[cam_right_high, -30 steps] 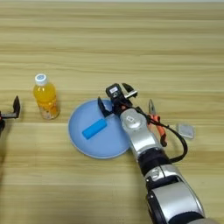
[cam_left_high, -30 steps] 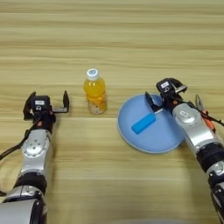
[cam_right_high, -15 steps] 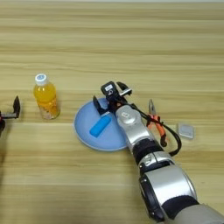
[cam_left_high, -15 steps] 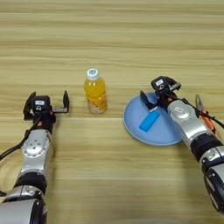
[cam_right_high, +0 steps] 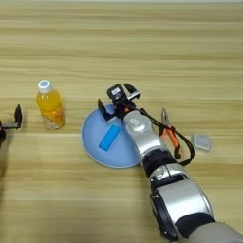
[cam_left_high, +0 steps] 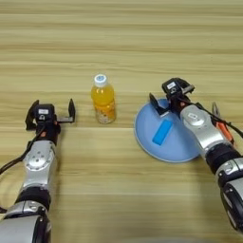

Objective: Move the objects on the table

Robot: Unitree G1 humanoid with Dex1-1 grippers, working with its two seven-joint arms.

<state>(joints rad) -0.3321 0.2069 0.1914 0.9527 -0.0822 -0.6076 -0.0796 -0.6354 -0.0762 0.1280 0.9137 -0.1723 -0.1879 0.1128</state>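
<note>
Lying on the plate (cam_left_high: 147,137), the blue block (cam_left_high: 162,132) points far-right; right hand (cam_left_high: 171,97) wide, left hand (cam_left_high: 51,111) wide.

Light wooden table top (cam_left_high: 118,42) fills whole view, near to far, left to right. Horizontal plank grain lines run across. Even, soft light; faint shadows. No wall, floor or window visible.

The place looked like a robot test bench in a lab. Only a light wooden table (cam_left_high: 118,42) filled the view, and on it lay unrelated small things: a juice bottle (cam_left_high: 104,99), a blue plate (cam_left_high: 147,140), pliers (cam_right_high: 170,135).
</note>
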